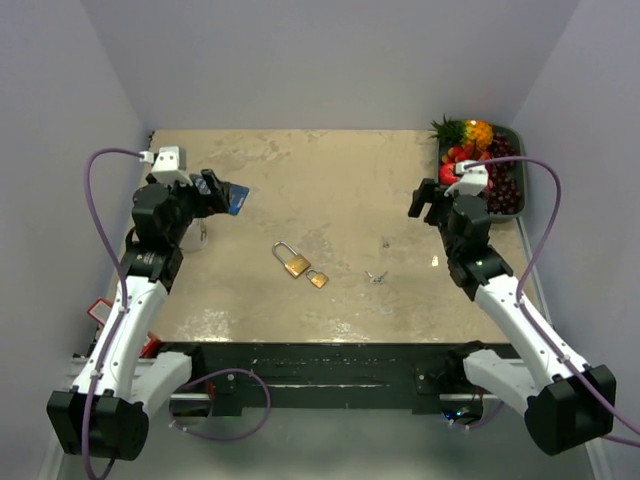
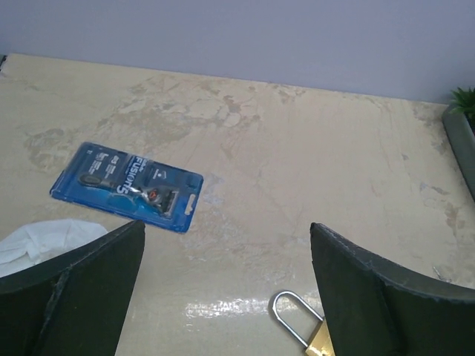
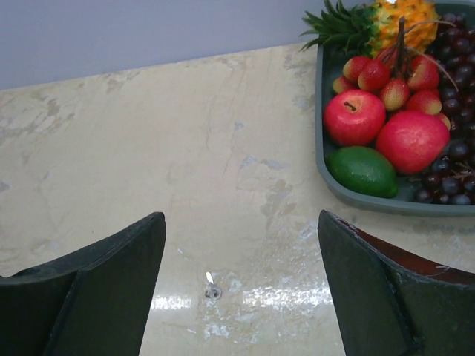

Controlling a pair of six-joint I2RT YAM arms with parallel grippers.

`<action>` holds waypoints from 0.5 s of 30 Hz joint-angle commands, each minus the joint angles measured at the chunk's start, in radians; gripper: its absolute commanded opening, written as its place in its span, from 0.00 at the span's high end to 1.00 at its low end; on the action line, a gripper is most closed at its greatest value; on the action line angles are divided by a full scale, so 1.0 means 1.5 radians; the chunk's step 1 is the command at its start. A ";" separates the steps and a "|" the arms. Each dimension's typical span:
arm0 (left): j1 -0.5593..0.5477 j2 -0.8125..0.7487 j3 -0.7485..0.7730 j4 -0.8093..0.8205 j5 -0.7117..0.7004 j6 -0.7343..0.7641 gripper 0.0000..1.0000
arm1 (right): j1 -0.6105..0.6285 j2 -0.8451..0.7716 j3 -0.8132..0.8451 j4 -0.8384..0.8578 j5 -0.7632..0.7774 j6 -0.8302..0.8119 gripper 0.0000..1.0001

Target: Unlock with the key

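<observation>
The left gripper [image 1: 213,190] hangs with jaws wide apart and empty, near a blue razor pack [image 2: 126,185]. Mid-table lie a larger padlock [image 1: 292,262] and a smaller padlock [image 1: 317,279] (just beside each other), then the key [image 1: 375,276]. The right gripper [image 1: 424,204], jaws also apart and empty, hangs near the fruit tray [image 3: 320,126].

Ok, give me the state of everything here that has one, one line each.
Left tool: open, empty.
Right tool: open, empty.
Larger brass padlock with steel shackle: lying flat, shackle looks shut, no key inserted.
Smaller brass padlock: lying flat beside it, shackle unclear.
Small silver key: lying loose, in neither padlock.
Blue razor blister pack: lying flat, looks sealed.
Grey fruit tray: full.
</observation>
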 commanded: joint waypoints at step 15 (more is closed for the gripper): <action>-0.135 0.156 0.074 0.079 0.151 -0.012 0.04 | 0.022 0.300 0.061 -0.043 -0.107 0.049 0.31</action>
